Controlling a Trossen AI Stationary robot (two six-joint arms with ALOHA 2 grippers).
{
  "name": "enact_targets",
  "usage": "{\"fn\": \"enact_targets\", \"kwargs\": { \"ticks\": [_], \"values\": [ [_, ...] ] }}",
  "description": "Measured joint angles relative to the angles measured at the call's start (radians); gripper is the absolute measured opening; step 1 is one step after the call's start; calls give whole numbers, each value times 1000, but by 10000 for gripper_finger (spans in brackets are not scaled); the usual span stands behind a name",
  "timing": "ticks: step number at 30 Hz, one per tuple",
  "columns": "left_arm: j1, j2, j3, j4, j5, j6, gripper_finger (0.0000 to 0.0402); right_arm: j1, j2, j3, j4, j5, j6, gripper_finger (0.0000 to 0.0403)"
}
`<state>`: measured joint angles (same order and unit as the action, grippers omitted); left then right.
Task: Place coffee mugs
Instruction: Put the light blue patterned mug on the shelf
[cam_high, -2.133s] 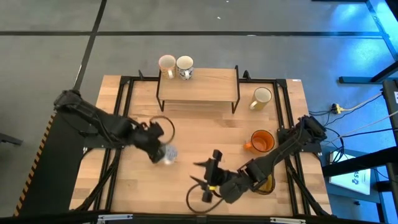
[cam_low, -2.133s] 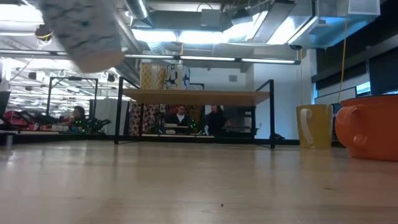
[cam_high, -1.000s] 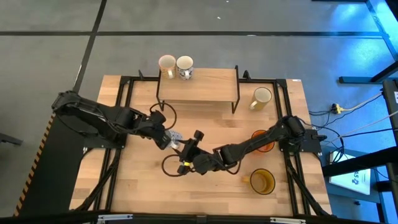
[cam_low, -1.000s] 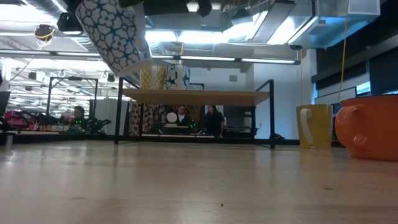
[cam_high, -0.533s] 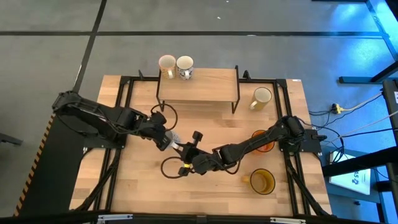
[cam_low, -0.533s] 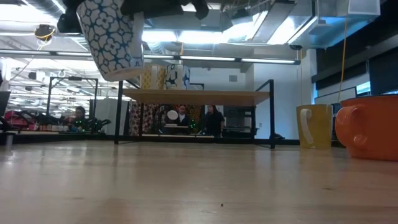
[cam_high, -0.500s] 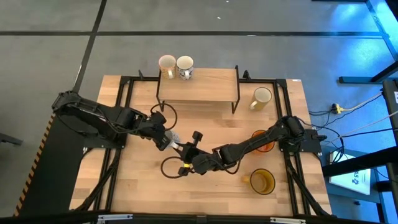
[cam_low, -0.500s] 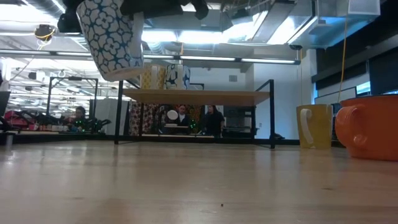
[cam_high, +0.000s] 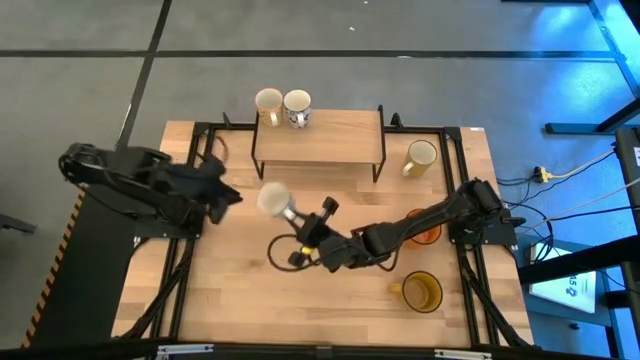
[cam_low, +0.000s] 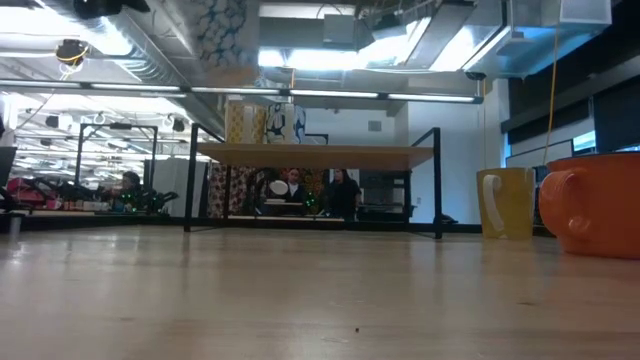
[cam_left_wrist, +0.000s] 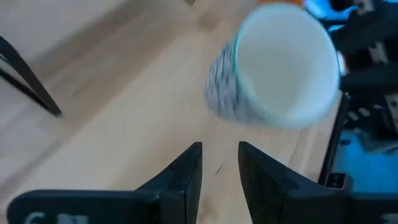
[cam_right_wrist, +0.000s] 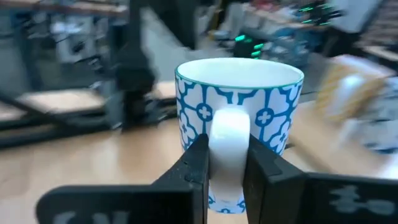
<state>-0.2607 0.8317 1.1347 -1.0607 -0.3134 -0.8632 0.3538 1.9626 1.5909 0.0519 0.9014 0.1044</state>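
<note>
We see the right gripper (cam_right_wrist: 225, 163) pinching the handle of the blue-patterned mug (cam_right_wrist: 239, 99), held above the table (cam_high: 230, 290) centre. Left gripper (cam_left_wrist: 219, 165) sits at left, fingers slightly spread, empty. 2 mugs (cam_high: 282, 103) sit on the far shelf (cam_high: 330, 135).

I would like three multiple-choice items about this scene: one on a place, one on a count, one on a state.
1. Where is the orange mug?
A. on the shelf
B. on the table's right side
C. in the left pincer

2. How many mugs stand on the wooden shelf?
A. two
B. four
C. none

3. What holds the blue-patterned mug?
A. the left pincer
B. nothing; it stands on the table
C. the right pincer

Key: 1 B, the high view shows it on the tabletop, right of centre. 2 A, two mugs stand at the shelf's left end. 3 C, the right wrist view shows its fingers clamping the handle; the left pincer is empty.
</note>
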Motion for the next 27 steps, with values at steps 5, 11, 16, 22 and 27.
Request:
{"fn": "enact_targets", "kwargs": {
  "ticks": [5, 11, 16, 22, 27],
  "values": [
    [1, -111, 0, 0, -50, 98, 98, -39, -43, 0, -1, 219, -4, 39],
    [0, -175, 0, -1, -62, 204, 98, -135, -63, 0, 10, 335, -4, 39],
    [0, -194, -1, -2, -63, 285, 98, -236, -63, 0, 23, 316, 24, 39],
    [1, -193, -2, -15, -63, 374, 98, -353, -65, 1, -11, 232, 132, 39],
    [1, -193, -2, -36, -63, 386, 98, -419, -95, 2, -40, 177, 139, 39]
  ]
}}
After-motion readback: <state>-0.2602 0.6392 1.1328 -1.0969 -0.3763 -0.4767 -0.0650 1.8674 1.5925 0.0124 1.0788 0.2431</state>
